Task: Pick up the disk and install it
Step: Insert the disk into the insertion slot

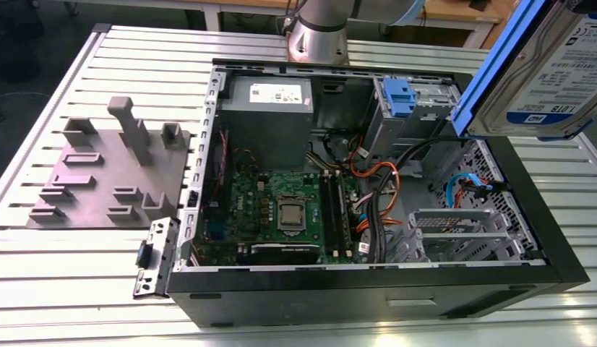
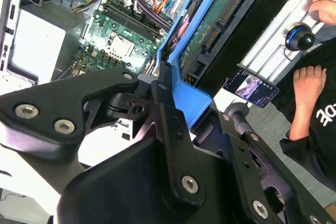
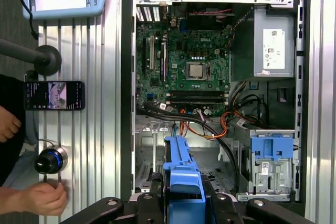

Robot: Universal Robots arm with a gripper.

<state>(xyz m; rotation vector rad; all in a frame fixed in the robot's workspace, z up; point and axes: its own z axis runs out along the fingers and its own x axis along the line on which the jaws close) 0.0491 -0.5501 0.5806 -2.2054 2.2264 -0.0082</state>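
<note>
At two o'clock in the exterior view, the disk (image 1: 544,65) hung above the open computer case (image 1: 376,278), its upper end cut off by the frame edge. In both wrist views the gripper (image 3: 184,191) pinched the disk's blue bracket (image 3: 181,163), which partly hid the fingertips.

The disk (image 1: 544,72) above the case (image 1: 376,293); fixture block (image 1: 105,173) beside the case, on the exterior view's left.
</note>
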